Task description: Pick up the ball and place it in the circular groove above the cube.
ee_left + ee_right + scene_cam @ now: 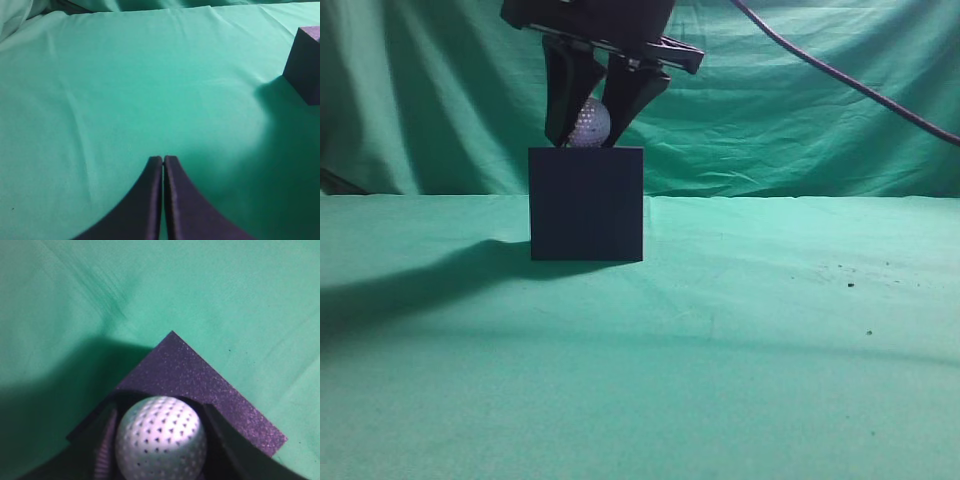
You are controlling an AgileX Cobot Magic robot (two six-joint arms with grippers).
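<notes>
The ball [590, 122] is sitting just over the top face of the cube [586, 204], gripped between the two dark fingers of the right gripper [588, 135], whose tips are reaching down to the cube's top edge. From the right wrist, the ball [161, 441] is filling the gap between the jaws, directly above the cube [200, 385]. The cube is standing on the green cloth [740, 340]. The left gripper [163, 161] is hovering over bare cloth, jaws pressed together and holding nothing, well apart from the cube [305, 65].

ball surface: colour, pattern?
The ball is white with a dimpled surface, clearest in the right wrist view.
</notes>
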